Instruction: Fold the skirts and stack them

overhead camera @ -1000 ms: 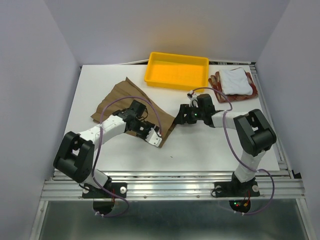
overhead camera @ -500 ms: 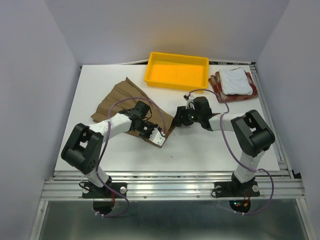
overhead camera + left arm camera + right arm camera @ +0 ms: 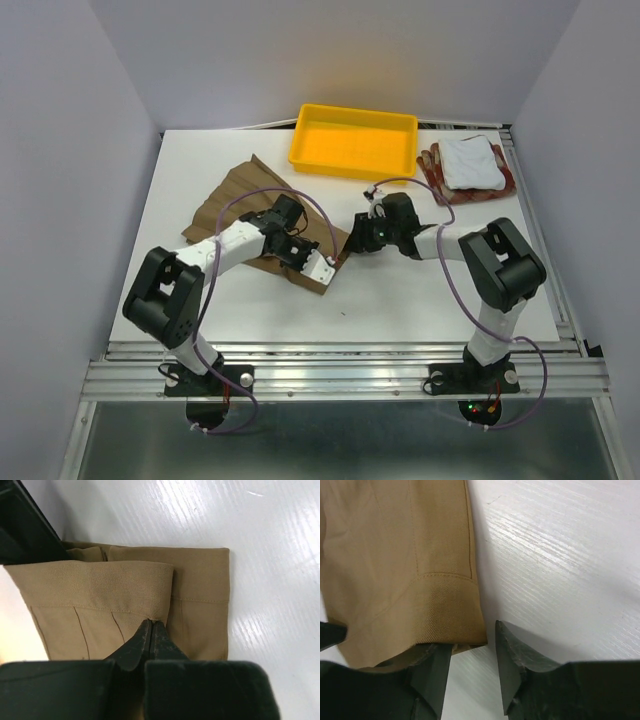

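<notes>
Black fingers of the left gripper point(image 3: 151, 632) are pressed tight together, pinching a folded edge of the pleated tan-brown skirt point(image 3: 100, 590) at its near right corner, close to the middle of the white table point(image 3: 270, 580). Just beyond and to the right, the right gripper point(image 3: 472, 652) sits low at the skirt's right edge with its jaws partly apart; the stitched corner of the cloth lies over one finger and reaches into the gap, while the other finger rests on bare table, so nothing is clamped. From these two corners the tan skirt spreads away to the far left. Farther back stands a yellow plastic tray point(image 3: 350, 167). At the far right, well apart from the arms, a folded white skirt point(image 3: 470, 160) lies on top of the red-and-beige checked skirt point(image 3: 432, 165).
</notes>
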